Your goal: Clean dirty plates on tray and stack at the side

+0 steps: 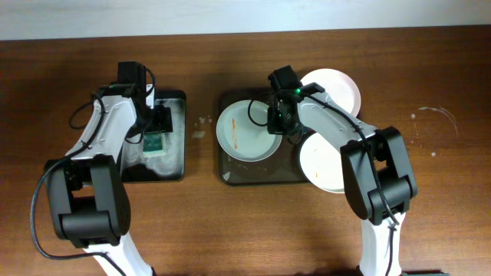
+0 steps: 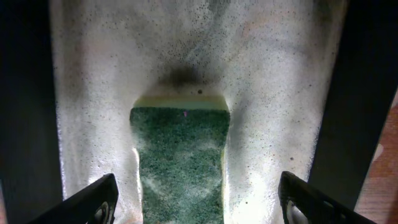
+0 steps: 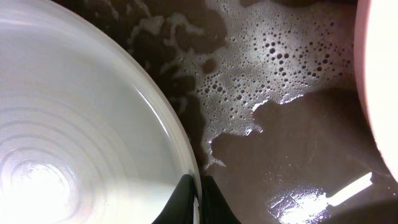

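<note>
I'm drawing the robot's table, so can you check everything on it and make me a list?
Surface: wooden table, foam flecks beside the tray.
Job's things: smeared plate in the wet tray; upper plate and lower plate at its right edge; sponge in foamy black tray.
Grippers: left gripper open over the sponge; right gripper shut on the smeared plate's rim.
Cables: black cable left of the black tray.
Surroundings: pale wall behind.

right gripper (image 3: 200, 183): fingers pinching rim of white plate (image 3: 74, 112), bottom centre | tray (image 3: 298, 162): dark brown, wet | foam (image 3: 273, 62): bubbly patch, upper middle | second plate (image 3: 380, 74): edge at right
</note>
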Motion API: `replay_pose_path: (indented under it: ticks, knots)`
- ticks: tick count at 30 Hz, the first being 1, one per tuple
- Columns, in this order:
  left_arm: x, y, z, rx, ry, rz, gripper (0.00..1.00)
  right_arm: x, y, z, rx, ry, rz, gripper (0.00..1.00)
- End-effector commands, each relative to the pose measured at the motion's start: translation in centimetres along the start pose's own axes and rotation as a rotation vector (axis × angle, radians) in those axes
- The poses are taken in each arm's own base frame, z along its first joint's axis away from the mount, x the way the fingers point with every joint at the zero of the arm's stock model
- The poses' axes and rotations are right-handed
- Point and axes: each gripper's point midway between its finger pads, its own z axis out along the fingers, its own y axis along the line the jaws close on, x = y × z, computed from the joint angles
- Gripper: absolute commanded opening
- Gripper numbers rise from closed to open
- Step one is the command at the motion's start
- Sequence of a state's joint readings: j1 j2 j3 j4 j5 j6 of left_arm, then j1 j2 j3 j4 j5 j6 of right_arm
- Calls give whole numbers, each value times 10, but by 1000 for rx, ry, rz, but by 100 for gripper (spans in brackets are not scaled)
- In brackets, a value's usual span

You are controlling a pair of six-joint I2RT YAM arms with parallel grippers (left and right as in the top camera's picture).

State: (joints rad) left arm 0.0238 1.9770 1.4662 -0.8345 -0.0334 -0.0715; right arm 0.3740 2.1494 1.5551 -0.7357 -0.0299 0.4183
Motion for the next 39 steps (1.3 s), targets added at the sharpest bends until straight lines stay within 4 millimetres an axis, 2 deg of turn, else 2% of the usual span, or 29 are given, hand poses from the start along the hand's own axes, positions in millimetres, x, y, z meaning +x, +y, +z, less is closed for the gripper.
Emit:
replay_pose_path:
  ticks: [1, 3, 6, 8, 12, 18, 21, 24, 28, 31, 34, 39]
  knots:
    - [9, 4, 19, -21, 59, 19, 81, 6, -4, 9, 27, 17, 4, 4]
    - [16, 4, 28, -22, 94, 35, 81, 6, -4, 9, 27, 17, 4, 4]
    - [17, 4, 31, -21, 99, 35, 79, 6, -4, 9, 27, 17, 4, 4]
    - [17, 4, 31, -22, 101, 35, 66, 5, -4, 9, 26, 14, 4, 4]
    - [20, 5, 35, -23, 113, 35, 50, 5, -4, 9, 26, 15, 4, 5]
    - [20, 4, 35, -23, 113, 36, 26, 5, -3, 9, 25, 14, 4, 5]
    - [19, 4, 34, -22, 114, 36, 20, 5, -4, 9, 26, 14, 4, 5]
    - [17, 4, 24, -23, 128, 37, 11, 5, -4, 9, 26, 14, 4, 5]
    - [4, 4, 1, -23, 125, 37, 1, 5, -3, 9, 24, 12, 4, 5]
    - [-7, 3, -20, -18, 114, 37, 1, 5, -3, 9, 24, 12, 4, 5]
    - [-9, 3, -35, -14, 127, 36, 1, 5, -3, 9, 24, 12, 4, 5]
    - [0, -4, -42, 28, 168, 35, 1, 5, -3, 9, 24, 12, 4, 5]
